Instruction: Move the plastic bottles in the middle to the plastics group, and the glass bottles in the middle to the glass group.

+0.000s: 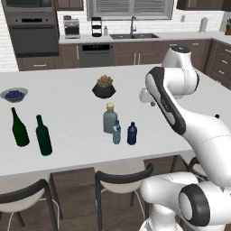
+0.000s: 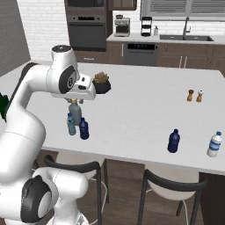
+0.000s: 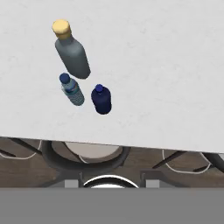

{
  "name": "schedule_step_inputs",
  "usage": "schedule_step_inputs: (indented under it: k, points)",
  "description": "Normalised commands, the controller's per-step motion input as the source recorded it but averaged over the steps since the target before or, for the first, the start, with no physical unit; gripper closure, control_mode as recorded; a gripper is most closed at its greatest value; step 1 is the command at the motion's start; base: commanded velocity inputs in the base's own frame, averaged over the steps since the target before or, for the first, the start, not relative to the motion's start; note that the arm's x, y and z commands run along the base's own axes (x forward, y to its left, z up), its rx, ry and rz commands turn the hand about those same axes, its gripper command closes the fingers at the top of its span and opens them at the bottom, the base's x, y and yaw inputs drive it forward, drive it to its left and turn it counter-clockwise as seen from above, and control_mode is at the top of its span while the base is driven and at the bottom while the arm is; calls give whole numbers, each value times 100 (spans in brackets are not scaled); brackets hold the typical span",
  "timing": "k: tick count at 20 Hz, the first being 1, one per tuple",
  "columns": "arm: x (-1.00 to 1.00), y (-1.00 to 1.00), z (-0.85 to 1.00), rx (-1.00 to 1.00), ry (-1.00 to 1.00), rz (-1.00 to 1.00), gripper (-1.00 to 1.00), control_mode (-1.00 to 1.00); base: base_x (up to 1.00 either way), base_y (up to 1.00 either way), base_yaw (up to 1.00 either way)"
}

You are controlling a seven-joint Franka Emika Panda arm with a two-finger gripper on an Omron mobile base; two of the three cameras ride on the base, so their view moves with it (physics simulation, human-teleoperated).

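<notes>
Three bottles stand together mid-counter: a squat grey glass bottle (image 1: 109, 119) (image 3: 73, 54) with a tan cap, a pale blue plastic bottle (image 1: 117, 132) (image 3: 72, 90) and a navy plastic bottle (image 1: 131, 134) (image 3: 101, 99). The glass group, two tall dark green bottles (image 1: 19, 128) (image 1: 43, 136), is at the counter's left. At the right end is the plastics group, a navy bottle (image 2: 174, 141) and a pale one (image 2: 214, 144). My gripper (image 2: 74, 102) (image 3: 110, 183) hangs open above the middle trio, looking down on it and holding nothing.
A potted succulent in a black bowl (image 1: 104, 87) sits behind the middle bottles. A bowl of blueberries (image 1: 14, 94) is at the far left. Salt and pepper shakers (image 2: 195, 95) stand toward the right. Stools (image 1: 122, 177) line the near counter edge.
</notes>
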Motion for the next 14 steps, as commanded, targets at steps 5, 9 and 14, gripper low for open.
schedule_step_inputs:
  k: [5,9,14]
  points:
    - [-13,4,0,0,-1,0,-100,-100,0,0,0]
    - [-35,2,0,0,-9,0,-100,-100,0,0,0]
    - [-4,27,-8,-2,-5,5,-100,-100,0,0,0]
